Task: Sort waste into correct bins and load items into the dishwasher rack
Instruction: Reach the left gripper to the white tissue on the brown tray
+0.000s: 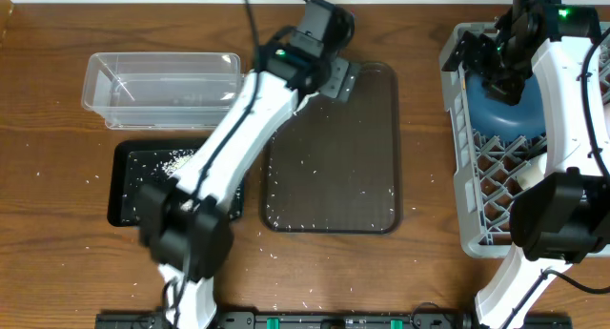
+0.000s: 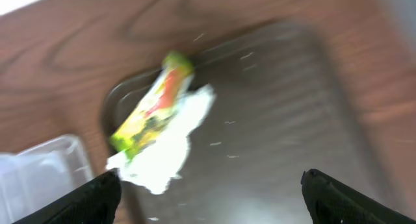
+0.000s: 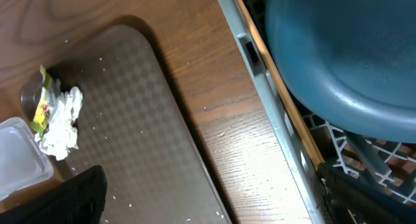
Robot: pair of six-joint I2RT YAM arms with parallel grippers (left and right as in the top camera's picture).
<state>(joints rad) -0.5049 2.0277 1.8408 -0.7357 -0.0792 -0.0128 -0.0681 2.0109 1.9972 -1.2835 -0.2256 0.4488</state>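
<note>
1. At the far left corner of the dark brown serving tray (image 1: 334, 167), the left gripper (image 2: 209, 191) hovers with its claw released: the jaws are spread wide and nothing is between them.
2. Just beneath it, the yellow-green snack wrapper (image 2: 155, 108) lies aslant across the tray's rounded corner. It touches and partly overlaps the crumpled white paper scrap (image 2: 170, 146). From overhead, the arm hides both.
3. The clear plastic tub (image 1: 162, 89) stands on the wooden table (image 1: 57, 243) to the left of that corner, apart from the serving tray.
4. The shallow black tray (image 1: 129, 191) sits just in front of the tub. A heap of white rice grains (image 1: 176, 159) lies in its far part, and the left arm crosses above its right side.
5. Loose grains also speckle the serving tray and the table around it.
6. The right gripper (image 3: 218, 198) hangs over the far left part of the grey dishwasher rack (image 1: 464, 205), its claw released too, jaws wide and empty.
7. The dark blue dish (image 3: 344, 55) rests inside the rack, directly under that gripper.
8. A thin wooden stick (image 3: 286, 100) runs along the inside of the rack's left wall, beside the dish.
9. A pale item nearer the front of the rack is half hidden by the right arm, and I cannot tell what it is.
</note>
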